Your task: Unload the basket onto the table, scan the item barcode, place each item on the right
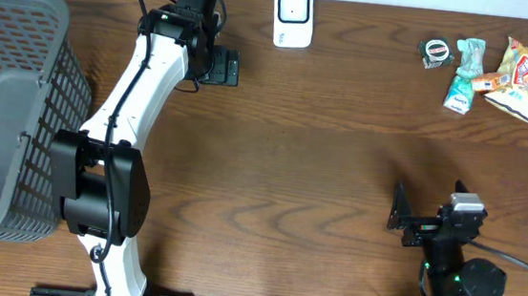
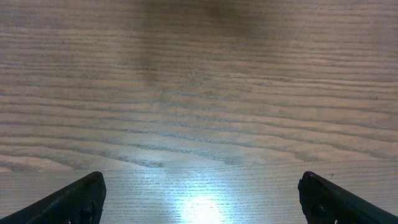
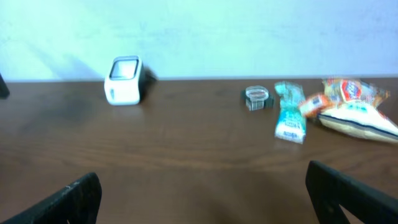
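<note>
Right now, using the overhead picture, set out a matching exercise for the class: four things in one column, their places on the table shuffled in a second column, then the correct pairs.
Things
1. grey basket
2. white scanner
3. crisp packet
4. right gripper

Places
A. near edge, right side
B. far edge, about the middle
C. left end of the table
D. far right corner

Pairs: 1-C, 2-B, 3-D, 4-A

White scanner, grey mesh basket, brown wood-grain table.
</note>
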Robot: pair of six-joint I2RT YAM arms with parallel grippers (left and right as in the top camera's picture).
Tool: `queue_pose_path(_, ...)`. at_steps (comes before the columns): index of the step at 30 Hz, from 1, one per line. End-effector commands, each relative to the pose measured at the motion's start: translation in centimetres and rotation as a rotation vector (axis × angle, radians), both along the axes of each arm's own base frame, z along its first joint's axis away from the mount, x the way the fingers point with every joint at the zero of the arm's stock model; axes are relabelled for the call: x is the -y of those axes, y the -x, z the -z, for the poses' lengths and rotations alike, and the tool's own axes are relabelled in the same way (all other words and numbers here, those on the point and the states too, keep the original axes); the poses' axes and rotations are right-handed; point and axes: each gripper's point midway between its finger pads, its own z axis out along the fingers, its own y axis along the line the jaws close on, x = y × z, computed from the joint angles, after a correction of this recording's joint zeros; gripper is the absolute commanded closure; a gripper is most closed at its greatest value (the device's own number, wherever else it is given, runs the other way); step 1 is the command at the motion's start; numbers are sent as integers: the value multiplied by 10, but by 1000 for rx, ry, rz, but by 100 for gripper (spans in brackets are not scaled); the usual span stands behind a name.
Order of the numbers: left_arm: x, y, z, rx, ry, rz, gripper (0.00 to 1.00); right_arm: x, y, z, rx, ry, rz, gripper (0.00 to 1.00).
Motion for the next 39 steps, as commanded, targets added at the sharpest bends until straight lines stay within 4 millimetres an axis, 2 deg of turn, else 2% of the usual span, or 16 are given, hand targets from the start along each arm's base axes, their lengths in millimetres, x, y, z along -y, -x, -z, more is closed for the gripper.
queue_pose_path(1, -2, 0, 4, -8, -13, -6, 2, -3, -1, 1, 71, 13, -17, 1)
queue_pose_path(5, -2, 0, 4, -8, -13, -6, 2, -3, -3, -1, 155, 18, -16, 1)
queue_pose_path(14, -3, 0, 4, -9, -13, -6, 2, -3, -4, -1, 192, 18, -14, 1)
queue_pose_path(16, -3, 0, 4, -9, -13, -6, 2, 0, -5, 12, 141, 16, 3, 1)
queue_pose_path(18, -3, 0, 4, -9, -13, -6, 2, 5, -5, 33, 55, 11, 34, 1)
queue_pose_path(39, -3, 0, 4, -9, -13, -6, 2, 6, -5, 32, 59, 14, 35, 1)
